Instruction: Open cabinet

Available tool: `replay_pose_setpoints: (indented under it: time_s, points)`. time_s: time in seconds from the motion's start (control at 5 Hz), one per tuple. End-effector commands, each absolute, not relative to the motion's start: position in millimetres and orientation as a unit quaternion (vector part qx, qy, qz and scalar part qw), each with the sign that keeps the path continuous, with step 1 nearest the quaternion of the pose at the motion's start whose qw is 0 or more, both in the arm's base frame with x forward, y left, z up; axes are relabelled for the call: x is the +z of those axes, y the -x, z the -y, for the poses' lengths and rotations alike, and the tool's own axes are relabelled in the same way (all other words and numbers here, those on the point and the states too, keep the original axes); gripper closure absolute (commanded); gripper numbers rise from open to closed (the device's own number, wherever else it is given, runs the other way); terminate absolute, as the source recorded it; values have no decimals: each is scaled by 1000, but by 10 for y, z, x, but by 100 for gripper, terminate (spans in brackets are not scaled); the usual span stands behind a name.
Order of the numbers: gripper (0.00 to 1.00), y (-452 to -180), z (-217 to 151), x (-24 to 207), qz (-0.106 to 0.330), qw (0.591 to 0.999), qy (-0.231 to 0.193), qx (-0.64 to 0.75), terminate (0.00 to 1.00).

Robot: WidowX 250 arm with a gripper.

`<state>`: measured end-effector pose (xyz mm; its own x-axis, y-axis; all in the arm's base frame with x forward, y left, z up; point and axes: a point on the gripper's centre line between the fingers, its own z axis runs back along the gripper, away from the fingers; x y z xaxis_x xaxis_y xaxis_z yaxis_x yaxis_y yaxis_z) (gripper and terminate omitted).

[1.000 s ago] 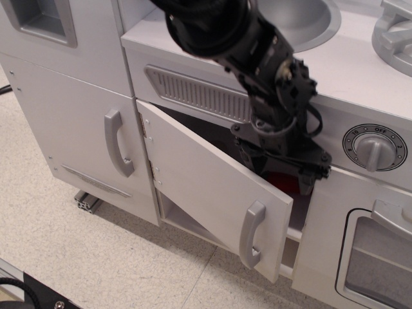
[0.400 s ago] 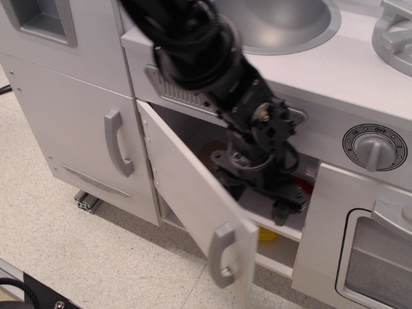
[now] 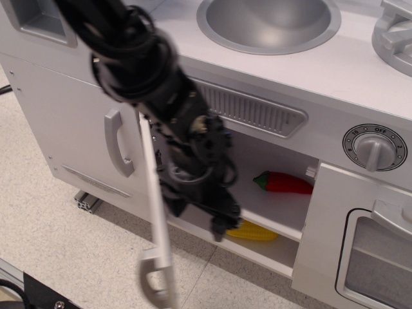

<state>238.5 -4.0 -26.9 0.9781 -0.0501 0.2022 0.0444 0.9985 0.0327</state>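
The pincer (image 3: 215, 215) hangs at the end of a black arm (image 3: 138, 64), low in front of the cabinet (image 3: 270, 161) and just inside its door (image 3: 154, 212). It is blurred and dark, and I cannot tell how far its fingers are spread or whether they hold anything; it looks close against the inner face of the door.

The cabinet sits under the sink (image 3: 269, 22), below a ribbed grey vent (image 3: 254, 109). Its door stands swung wide on its left edge, seen almost edge-on, with the grey handle (image 3: 153, 283) at its lower end, pointing toward the floor (image 3: 71, 251). Inside the cabinet, a red chili pepper (image 3: 283, 183) with a green stem lies on the upper shelf (image 3: 270, 206). A yellow item (image 3: 252, 230) lies on the lower shelf, just beneath the pepper, partly hidden by the shelf edge.

Right of the cabinet is a grey knob (image 3: 374, 148) whose dial reads "OFF" at the top, with small numerals around it too blurred to read fully. Below the knob is the windowed oven door (image 3: 360, 251). Left of the cabinet is a taller white door (image 3: 77, 135) with its own grey handle (image 3: 118, 143).
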Motion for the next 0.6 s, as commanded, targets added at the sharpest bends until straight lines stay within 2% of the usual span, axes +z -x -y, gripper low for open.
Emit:
replay_pose_setpoints:
  time_s: [0.0,0.4]
  points:
    - [0,-2467,-493,-239,111,992,-53,33,0]
    - [0,-2633,-813,-247,111,987,-86,73,0]
